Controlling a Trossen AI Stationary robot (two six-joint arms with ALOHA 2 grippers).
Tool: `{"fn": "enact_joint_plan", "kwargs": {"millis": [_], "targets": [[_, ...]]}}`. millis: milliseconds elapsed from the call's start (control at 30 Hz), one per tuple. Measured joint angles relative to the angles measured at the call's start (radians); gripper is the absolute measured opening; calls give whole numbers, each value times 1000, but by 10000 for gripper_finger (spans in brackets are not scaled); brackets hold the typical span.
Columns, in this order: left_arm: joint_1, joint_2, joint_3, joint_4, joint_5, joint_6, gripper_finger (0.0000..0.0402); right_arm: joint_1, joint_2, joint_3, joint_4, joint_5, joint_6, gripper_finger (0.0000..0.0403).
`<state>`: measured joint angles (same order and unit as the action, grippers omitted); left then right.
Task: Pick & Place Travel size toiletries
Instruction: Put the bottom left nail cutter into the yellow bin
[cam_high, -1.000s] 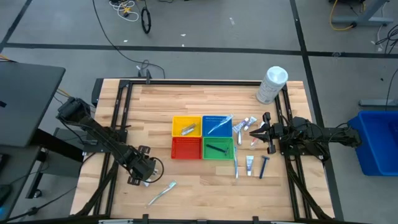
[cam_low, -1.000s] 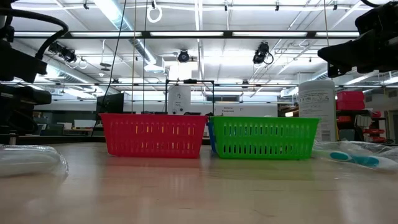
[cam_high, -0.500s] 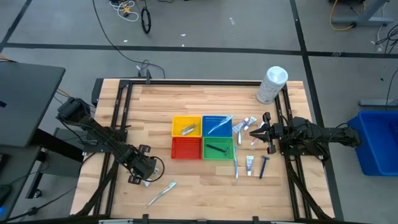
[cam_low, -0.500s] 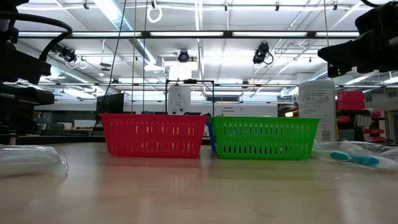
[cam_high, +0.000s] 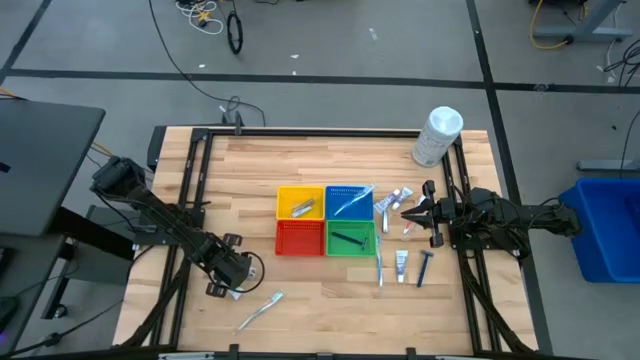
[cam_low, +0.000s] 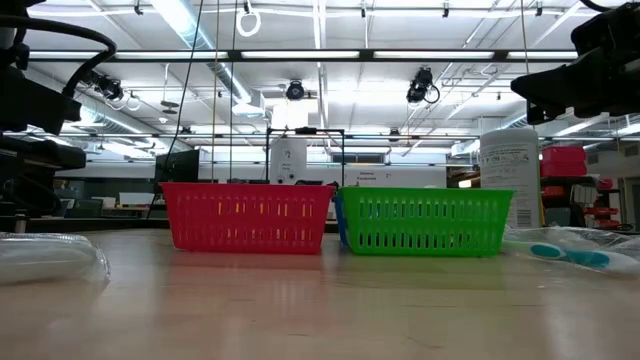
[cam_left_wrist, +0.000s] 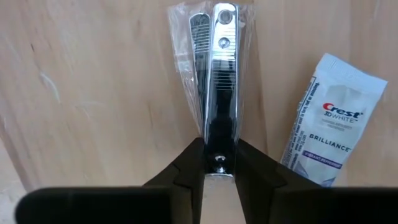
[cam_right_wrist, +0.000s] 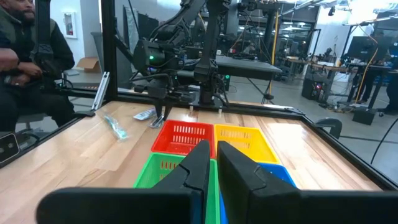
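A silver nail clipper in a clear wrapper lies on the wood at the table's near left, with my left gripper shut on it from above. A white Crest packet lies beside it. A wrapped toothbrush lies nearer the front edge. More toiletries lie right of the baskets: small tubes, a toothbrush, a tube and a dark razor. My right gripper waits level at the right, shut and holding nothing. My left gripper pinches the nail clipper's near end between its two fingers, through the clear wrapper. The fingers point down and lie one on each long side of the clipper. The clipper lies flat along the wood.
Four baskets stand mid-table: yellow, blue, red and green, the green one with a dark razor inside. A large white container stands at the far right corner. A seated person shows beyond the table's front edge.
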<state>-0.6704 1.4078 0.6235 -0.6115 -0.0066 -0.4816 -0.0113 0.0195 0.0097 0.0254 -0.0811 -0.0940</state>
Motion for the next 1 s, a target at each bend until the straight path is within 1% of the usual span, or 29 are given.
{"fn": "enact_joint_plan", "kwargs": {"millis": [300,400,667,833,1000], "targets": [[3,2,12,-13,7,-12,74,0,0,0,0,0,0,41],[2,1,52,-38,18,11,76,0,0,0,0,0,0,41],[4,-1,152,-76,1,71,73,0,0,0,0,0,0,41],[4,-1,161,-80,-5,71,77,0,0,0,0,0,0,39],[5,-1,161,-80,-6,71,71,0,0,0,0,0,0,41]]}}
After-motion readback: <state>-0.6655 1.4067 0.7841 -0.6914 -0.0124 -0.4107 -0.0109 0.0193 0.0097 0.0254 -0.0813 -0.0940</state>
